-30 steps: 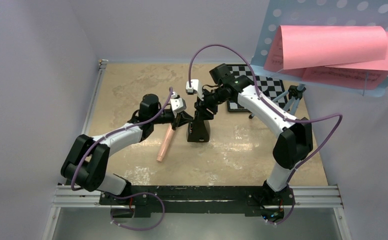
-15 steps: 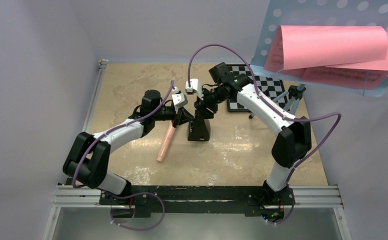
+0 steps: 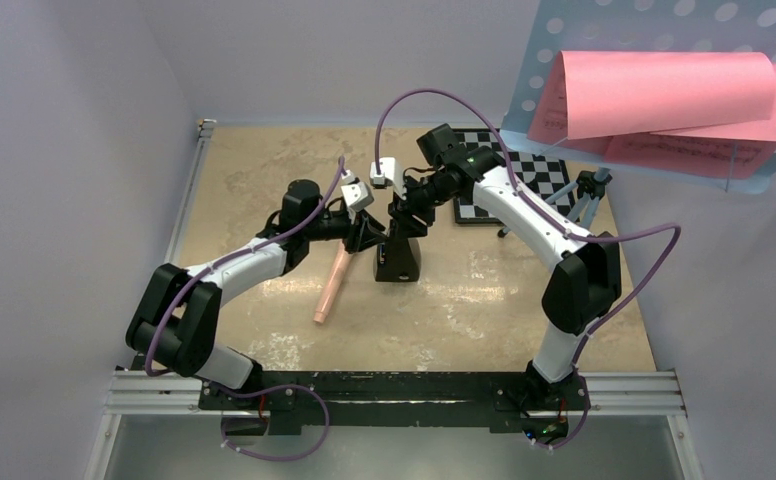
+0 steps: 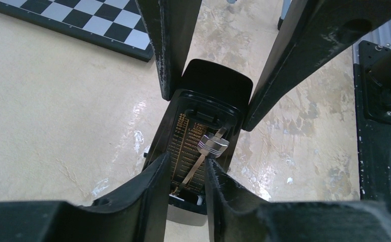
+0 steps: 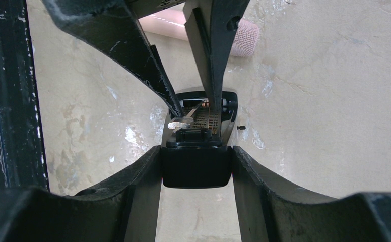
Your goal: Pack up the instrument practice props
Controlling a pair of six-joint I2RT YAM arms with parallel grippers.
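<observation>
The black pyramid metronome (image 3: 397,262) stands mid-table. My right gripper (image 3: 401,222) is shut on its top cap (image 5: 197,169), both fingers flat against the cap's sides. My left gripper (image 3: 369,232) is open at the metronome's front face (image 4: 203,96). The silver pendulum weight (image 4: 212,144) lies at the tip of one left finger, not centred in the gap between the fingers (image 4: 148,191). The peach-pink recorder (image 3: 332,285) lies on the table just left of the metronome. The light-blue music stand (image 3: 564,40) with pink sheet-music pages (image 3: 664,95) rises at the back right.
A black-and-white chessboard (image 3: 524,175) lies behind the metronome, by the stand's tripod (image 3: 589,195). Side walls close in the table at left and right. The black base rail (image 3: 394,385) runs along the near edge.
The left gripper's jaws have parted from shut to open at the pendulum, and its wrist has shifted slightly toward the metronome. The right gripper has kept its hold.
</observation>
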